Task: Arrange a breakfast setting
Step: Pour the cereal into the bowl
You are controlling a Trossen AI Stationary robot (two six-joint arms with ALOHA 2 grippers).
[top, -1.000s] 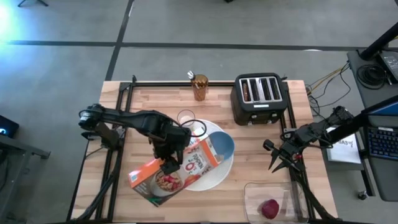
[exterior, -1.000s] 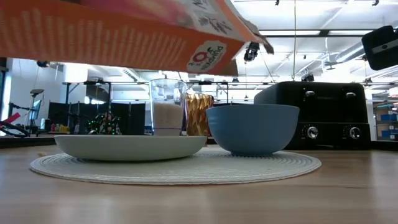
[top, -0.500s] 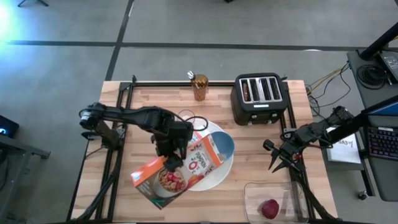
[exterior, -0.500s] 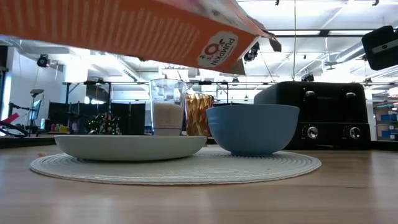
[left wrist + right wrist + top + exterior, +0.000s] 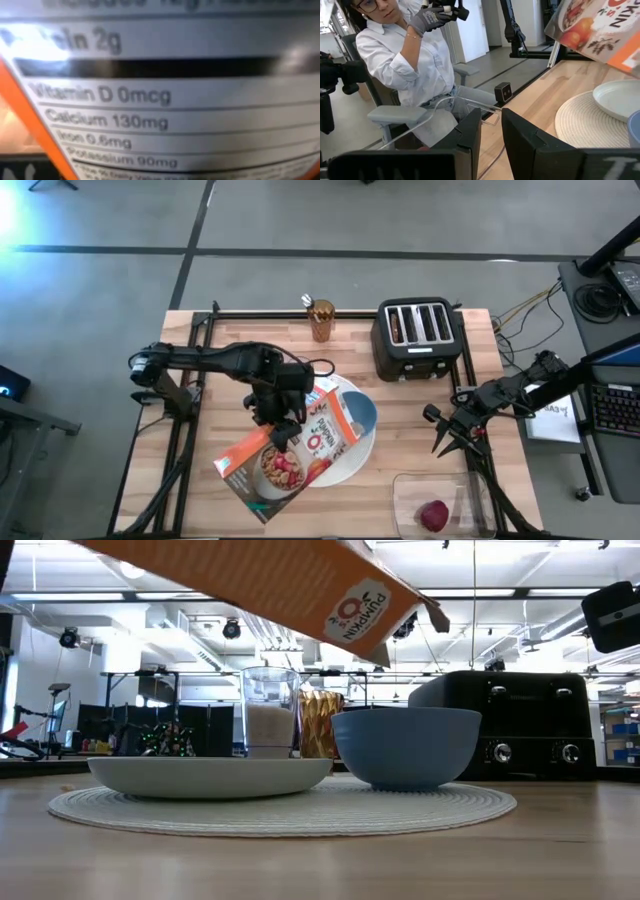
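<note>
From above, I see my left gripper (image 5: 280,427) clamped on the cereal box (image 5: 285,455), tilted over the blue bowl (image 5: 360,412) mid-table, presumably for pouring. At table level, the bowl sits on the round placemat (image 5: 280,808). My right gripper (image 5: 490,131) waits parted at the table's right edge.

A grey concrete floor (image 5: 330,225) surrounds the wooden worktop (image 5: 240,335), crossed by dark seams; a desk with a keyboard (image 5: 610,408) and cables stands at one side; beyond the worktop, a white ceiling with strip lights (image 5: 470,595) spans an open workshop; a person in a white shirt (image 5: 415,60) sits on a grey chair (image 5: 402,117), wearing grey gloves.
</note>
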